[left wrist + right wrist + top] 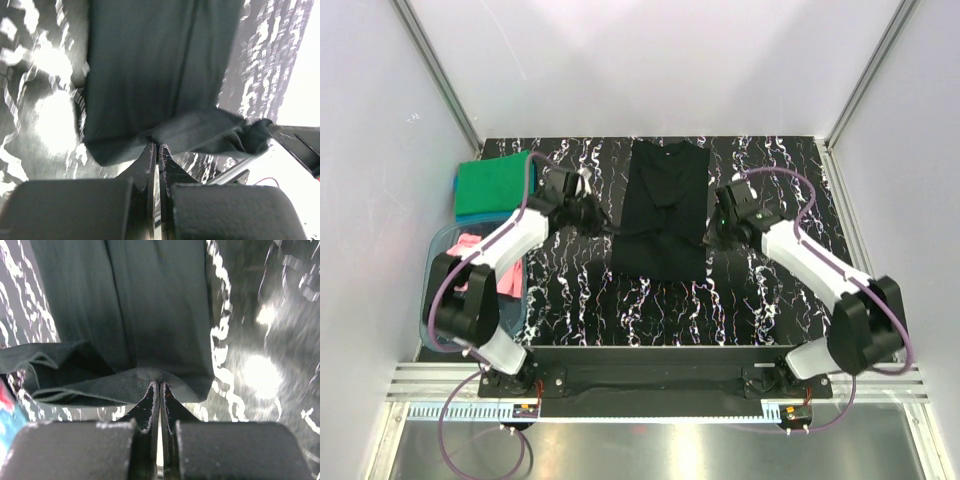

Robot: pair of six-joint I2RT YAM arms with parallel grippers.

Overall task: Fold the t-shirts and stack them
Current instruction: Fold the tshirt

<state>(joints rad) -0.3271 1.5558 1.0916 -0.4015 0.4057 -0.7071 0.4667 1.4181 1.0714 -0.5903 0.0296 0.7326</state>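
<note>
The black t-shirt [660,205] lies in the middle of the table, folded into a long strip, neck at the far end. My left gripper [609,228] is shut on its left edge near the hem, and the cloth [150,65] is pinched at the gripper's tips [157,146]. My right gripper [706,238] is shut on the right edge, where the hem [145,382] bunches at its tips [159,384]. The green shirt [492,184] lies folded at the far left with a blue edge [470,214] under it. The pink shirt [470,245] lies in the tub.
The clear blue-tinted tub [435,300] stands at the left edge of the table, beside the left arm. White walls with metal rails close in the black marbled table [770,300] at the back and both sides.
</note>
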